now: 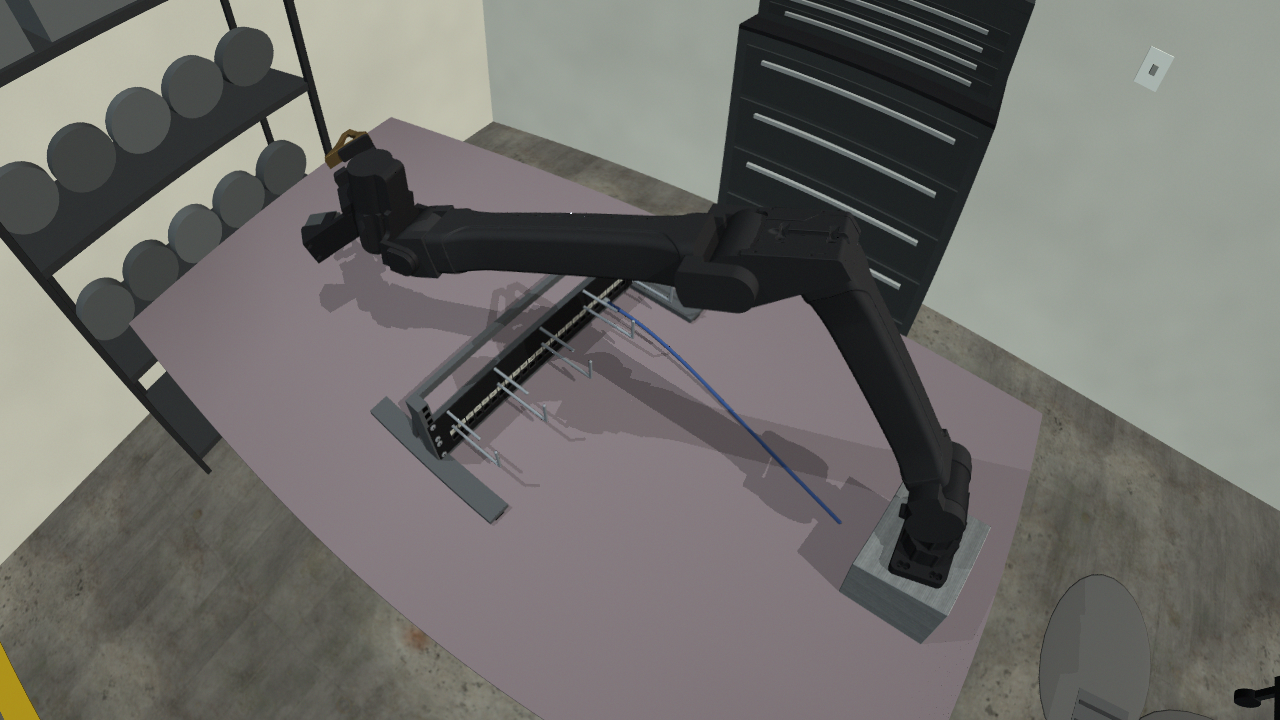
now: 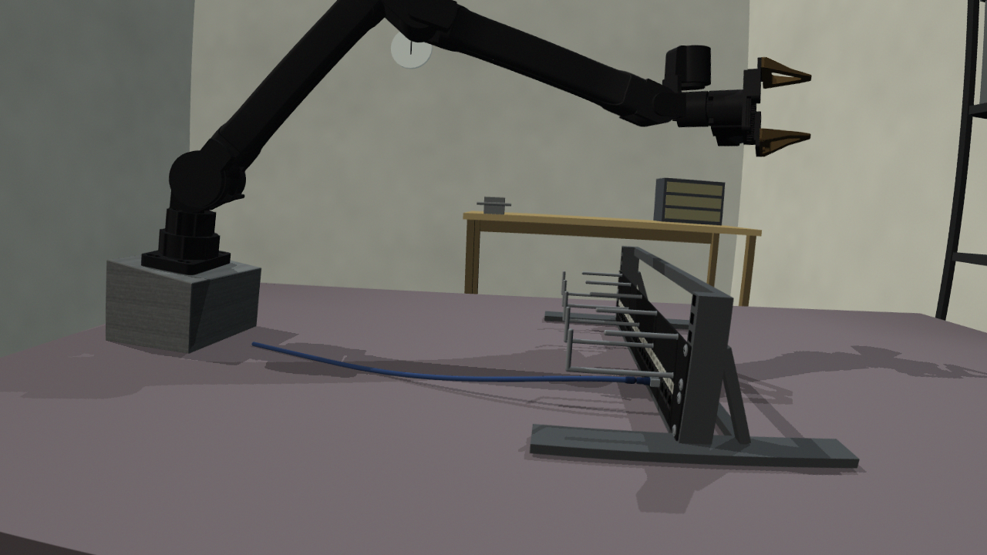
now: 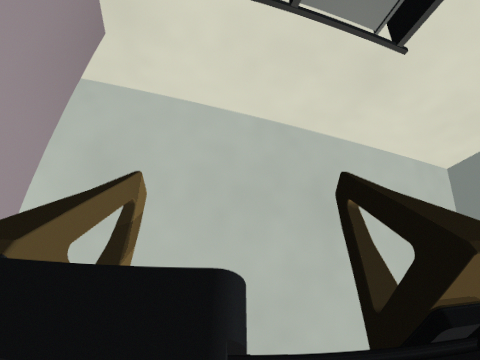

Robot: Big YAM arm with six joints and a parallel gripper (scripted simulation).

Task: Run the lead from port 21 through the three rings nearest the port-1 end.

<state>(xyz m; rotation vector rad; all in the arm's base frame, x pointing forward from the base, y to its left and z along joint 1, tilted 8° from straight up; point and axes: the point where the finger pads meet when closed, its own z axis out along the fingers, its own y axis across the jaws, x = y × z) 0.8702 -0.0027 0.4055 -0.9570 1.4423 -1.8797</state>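
The dark rack (image 1: 438, 461) (image 2: 704, 358) stands upright in the middle of the purple table (image 1: 626, 555) (image 2: 345, 469). Grey cable rings (image 1: 471, 438) (image 2: 641, 335) stick out along its front. The blue lead (image 1: 805, 485) (image 2: 483, 377) is plugged in near the rack's far-right end in the top view. It runs in a curve across the table top, outside the three rings at the opposite end. Its free end lies close to the robot's base block (image 1: 913, 573) (image 2: 179, 304). My gripper (image 1: 350, 143) (image 2: 809, 105) (image 3: 241, 182) is open and empty. It is high in the air beyond the rack, over the table's far corner.
A shelf with grey cylinders (image 1: 134, 116) stands just past the table's far-left edge, close to the gripper. A black drawer cabinet (image 1: 850, 134) stands behind the arm. A wooden table (image 2: 607, 224) is in the background.
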